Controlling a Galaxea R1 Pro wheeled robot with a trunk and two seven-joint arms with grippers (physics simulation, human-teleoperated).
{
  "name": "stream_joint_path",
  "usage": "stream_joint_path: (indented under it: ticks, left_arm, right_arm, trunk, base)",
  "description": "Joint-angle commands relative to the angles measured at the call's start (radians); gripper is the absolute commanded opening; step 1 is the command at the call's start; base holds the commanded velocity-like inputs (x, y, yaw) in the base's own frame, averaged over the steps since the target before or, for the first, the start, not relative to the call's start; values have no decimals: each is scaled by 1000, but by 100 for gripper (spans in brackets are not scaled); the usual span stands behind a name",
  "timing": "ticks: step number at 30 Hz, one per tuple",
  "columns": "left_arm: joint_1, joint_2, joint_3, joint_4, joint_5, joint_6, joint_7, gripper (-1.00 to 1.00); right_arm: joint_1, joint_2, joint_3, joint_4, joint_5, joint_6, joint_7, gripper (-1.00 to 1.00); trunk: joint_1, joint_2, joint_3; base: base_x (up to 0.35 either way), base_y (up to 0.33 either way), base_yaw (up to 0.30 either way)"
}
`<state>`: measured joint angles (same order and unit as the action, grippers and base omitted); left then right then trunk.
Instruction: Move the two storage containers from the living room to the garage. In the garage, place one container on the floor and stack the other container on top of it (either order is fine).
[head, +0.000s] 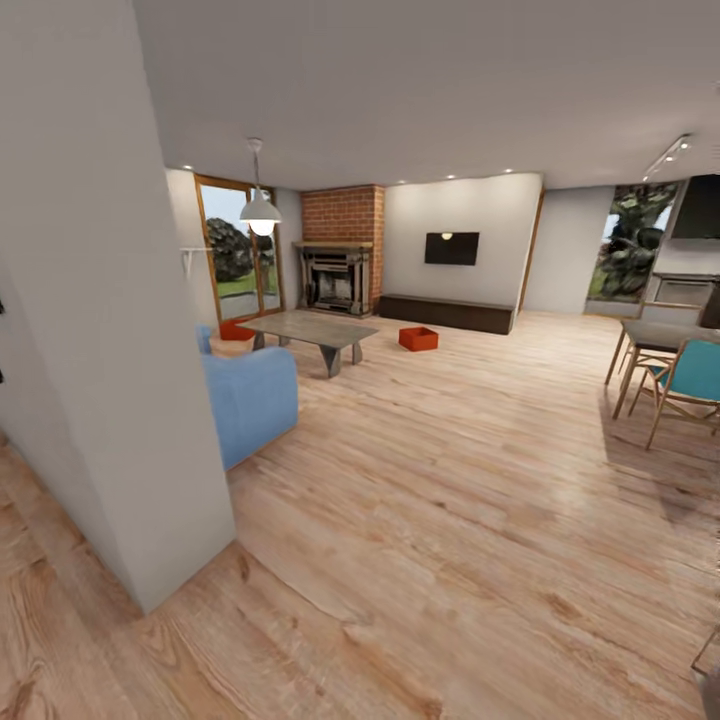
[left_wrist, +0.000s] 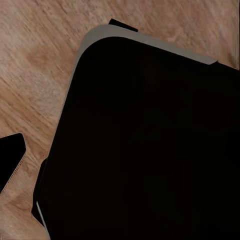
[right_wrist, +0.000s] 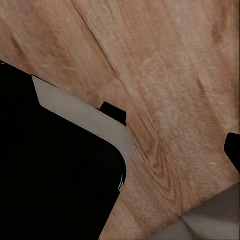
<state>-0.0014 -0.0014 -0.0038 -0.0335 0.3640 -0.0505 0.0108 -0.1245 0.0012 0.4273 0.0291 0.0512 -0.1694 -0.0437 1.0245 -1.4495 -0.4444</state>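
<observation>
Far across wood floor (head: 450, 520): one orange box (head: 418, 339) near dark cabinet (head: 447, 313), other orange box (head: 235, 330) behind blue sofa (head: 250, 398). Gripper state: cannot tell.

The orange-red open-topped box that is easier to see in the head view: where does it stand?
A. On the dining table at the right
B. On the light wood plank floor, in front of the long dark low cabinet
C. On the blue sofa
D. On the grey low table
B. The orange-red open-topped box rests on the light wood plank floor, in front of the long dark low cabinet under the wall television, apart from the grey low table.
</observation>
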Motion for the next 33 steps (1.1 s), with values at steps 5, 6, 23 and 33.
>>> stream_joint_path:
  ticks: [5,6,23,33]
  left_arm:
    - [0,0,-1,0,4,-3,1,100]
    - [0,0,-1,0,4,-2,1,100]
    - [0,0,0,0,4,-2,1,100]
    - [0,0,0,0,4,-3,1,100]
  right_arm:
    - [-1,0,1,3,4,-5,-4,100]
    - [-1,1,1,3,4,-4,-4,100]
    - [-1,5,2,3,4,-2,-4,100]
    - [-1,7,2,3,3,-2,-5,100]
  trunk:
    - [1,0,-7]
    - [1,0,-8]
    - [1,0,-11]
    - [1,0,-11]
  base:
    - [325,0,-203]
    - [325,0,-243]
    - [325,0,-276]
    - [325,0,-93]
